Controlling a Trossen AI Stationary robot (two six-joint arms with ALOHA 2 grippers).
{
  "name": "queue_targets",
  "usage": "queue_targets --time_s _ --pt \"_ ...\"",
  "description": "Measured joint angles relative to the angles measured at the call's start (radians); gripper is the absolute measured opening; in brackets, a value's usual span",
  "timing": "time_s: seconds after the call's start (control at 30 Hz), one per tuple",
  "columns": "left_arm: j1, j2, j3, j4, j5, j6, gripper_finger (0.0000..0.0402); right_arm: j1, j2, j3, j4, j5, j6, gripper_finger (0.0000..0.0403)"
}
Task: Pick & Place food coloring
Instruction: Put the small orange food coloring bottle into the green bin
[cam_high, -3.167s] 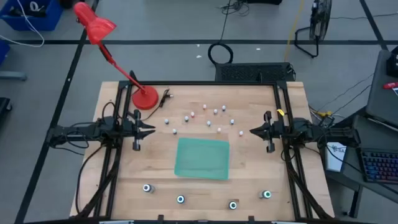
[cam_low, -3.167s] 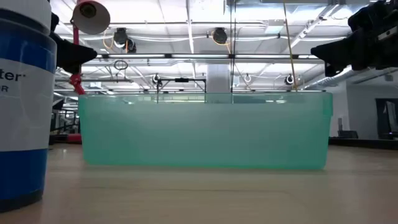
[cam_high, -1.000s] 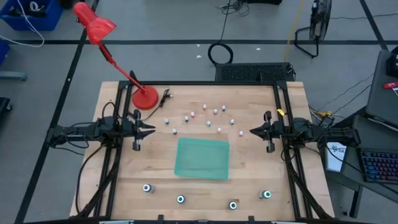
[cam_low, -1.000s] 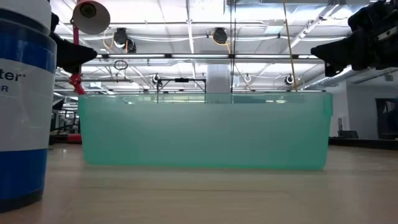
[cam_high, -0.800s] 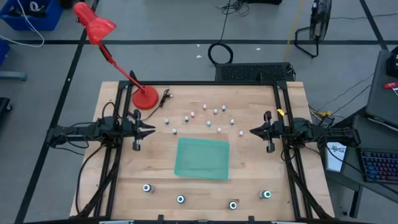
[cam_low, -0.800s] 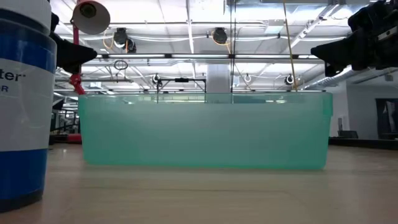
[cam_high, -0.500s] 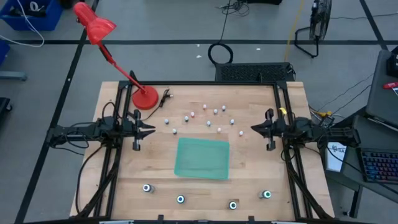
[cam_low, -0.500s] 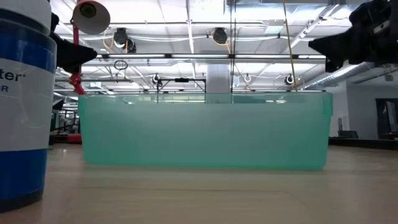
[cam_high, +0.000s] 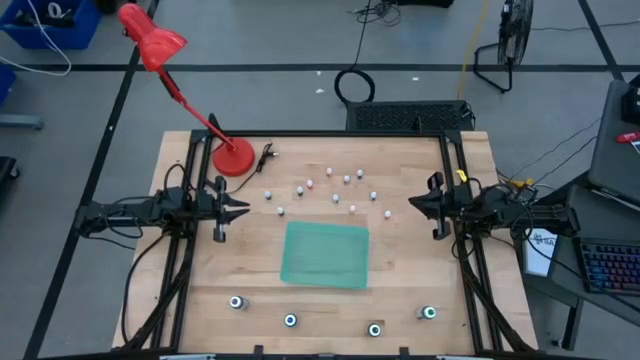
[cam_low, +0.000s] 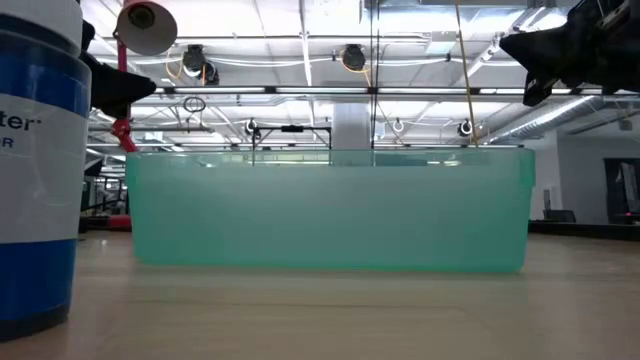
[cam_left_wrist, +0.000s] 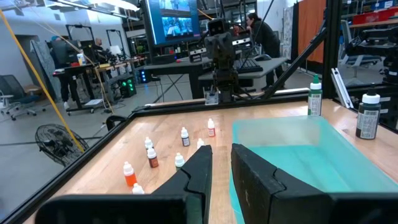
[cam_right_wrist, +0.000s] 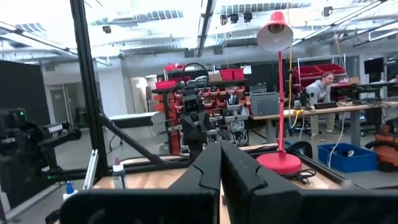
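Several tiny whitish food coloring bottles (cam_high: 336, 198), some with red or orange bodies, stand scattered on the far half of the table; the left wrist view shows them too (cam_left_wrist: 152, 157). Larger dark bottles with teal tops (cam_high: 290, 320) stand in a row along the near edge, and one fills the low view's left (cam_low: 35, 170). My left gripper (cam_high: 246, 208) hovers at the table's left, narrowly open (cam_left_wrist: 221, 155), touching nothing. My right gripper (cam_high: 411, 205) hangs in the air at the table's right, raised (cam_low: 512, 46), its fingers shut together (cam_right_wrist: 219, 148) on nothing.
A translucent green tray (cam_high: 325, 254) sits at the table's middle, between the small bottles and the near row. A red desk lamp (cam_high: 233, 157) stands at the far left corner. Black frame rails run along the left and right sides. People work in the room behind.
My right gripper has risen and drawn back a little toward the table's right edge, staying shut. The left arm, the bottles and the tray have kept still.
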Motion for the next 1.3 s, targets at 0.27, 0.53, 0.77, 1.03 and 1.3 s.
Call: queue_targets --time_s 0.27,0.53,0.77,1.03,1.3 --pt "0.000 0.000 0.000 0.000 0.000 0.000 0.0067 0.000 0.000 0.000 0.038 0.101 -0.089 0.0000" --pt "0.000 0.000 0.000 0.000 0.000 0.000 0.0067 0.000 0.159 0.160 -0.112 0.399 -0.040 0.0033" --pt "0.000 0.000 0.000 0.003 -0.007 0.000 0.0067 0.000 0.607 0.604 -0.527 0.467 0.014 0.0132" --pt "0.000 0.000 0.000 0.007 -0.009 0.000 0.0067 -0.027 1.109 1.101 -1.218 0.320 0.242 0.0170" --pt "0.000 0.000 0.000 0.007 -0.009 0.000 0.0067 -0.034 1.332 1.147 -1.442 0.239 0.329 0.0161"
